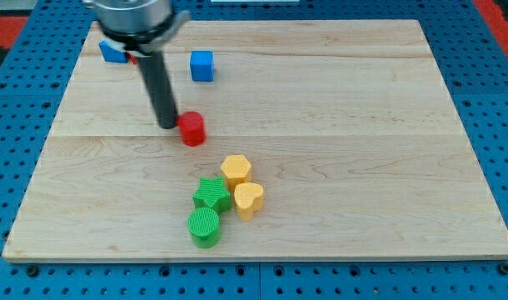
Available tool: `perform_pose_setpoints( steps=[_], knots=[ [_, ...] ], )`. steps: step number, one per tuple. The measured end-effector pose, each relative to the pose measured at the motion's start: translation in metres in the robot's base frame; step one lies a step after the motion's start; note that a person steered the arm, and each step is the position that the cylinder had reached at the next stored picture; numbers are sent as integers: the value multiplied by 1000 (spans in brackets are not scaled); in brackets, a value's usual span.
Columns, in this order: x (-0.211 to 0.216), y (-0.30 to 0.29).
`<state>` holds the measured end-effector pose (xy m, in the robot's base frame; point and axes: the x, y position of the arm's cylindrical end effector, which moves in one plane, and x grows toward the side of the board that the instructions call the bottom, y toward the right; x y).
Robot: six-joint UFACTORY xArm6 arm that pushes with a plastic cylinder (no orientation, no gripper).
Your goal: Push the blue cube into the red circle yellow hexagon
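A blue cube point(201, 66) sits near the view's top, left of centre. A red circle block point(191, 129) lies below it, near the board's middle left. A yellow hexagon point(236, 170) sits lower, right of the red circle. My tip point(168, 125) is just left of the red circle, touching or nearly touching it. The tip is well below and left of the blue cube.
A yellow heart point(249, 200), a green star point(212, 195) and a green circle point(204, 227) cluster with the hexagon. Another blue block point(112, 52) and a bit of a red block point(132, 58) sit at the view's top left, partly behind the arm.
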<state>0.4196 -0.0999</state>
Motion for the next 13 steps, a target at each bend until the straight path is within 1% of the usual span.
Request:
perform_pose_setpoints(
  steps=[1,2,3,4,5,6,7,8,9,10,11,12,13],
  knots=[
    [28,24],
    [69,25],
    [36,4],
    [-11,-44],
    [-83,-49],
    [-140,-7],
    [-138,61],
    [-89,71],
    [-74,88],
    [-63,122],
    [-30,124],
    [-28,96],
    [-16,88]
  ],
)
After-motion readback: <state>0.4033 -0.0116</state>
